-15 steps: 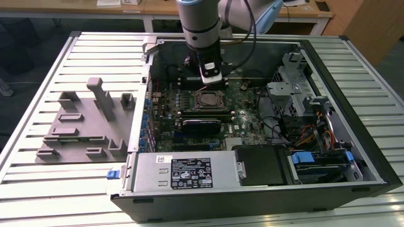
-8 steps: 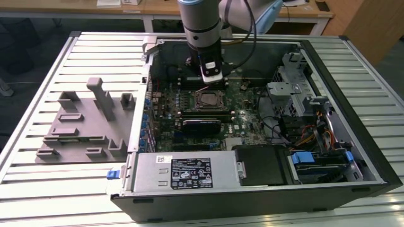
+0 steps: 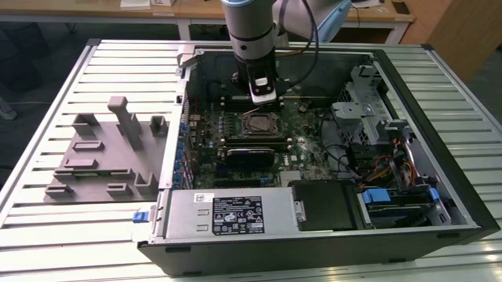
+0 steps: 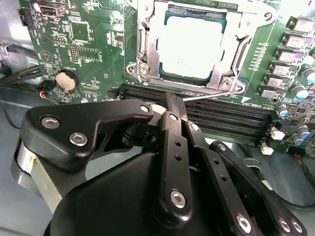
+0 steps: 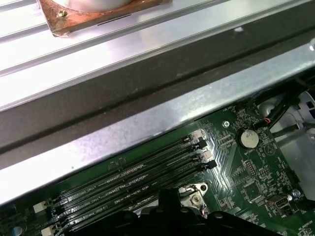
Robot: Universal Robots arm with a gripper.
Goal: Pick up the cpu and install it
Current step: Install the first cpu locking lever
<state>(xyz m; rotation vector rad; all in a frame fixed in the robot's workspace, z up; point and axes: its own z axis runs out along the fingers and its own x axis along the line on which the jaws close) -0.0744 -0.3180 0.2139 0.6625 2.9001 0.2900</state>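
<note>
The gripper [image 4: 176,105] hung fingers pinched together and empty just beside the socket [image 4: 197,44], where the cpu [image 4: 189,49] already lay under its open metal frame, so any careless drop risked scraping the memory slots [image 4: 221,115].

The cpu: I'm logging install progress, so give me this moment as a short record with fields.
cpu: seated in the socket, silvery top up
socket frame: metal, lying around the cpu
hand: empty, above the memory slots beside the socket
memory slots: black, no modules in them
coin cell: on the board, apart from the socket
case: open, lying on its side on a slatted table
</note>
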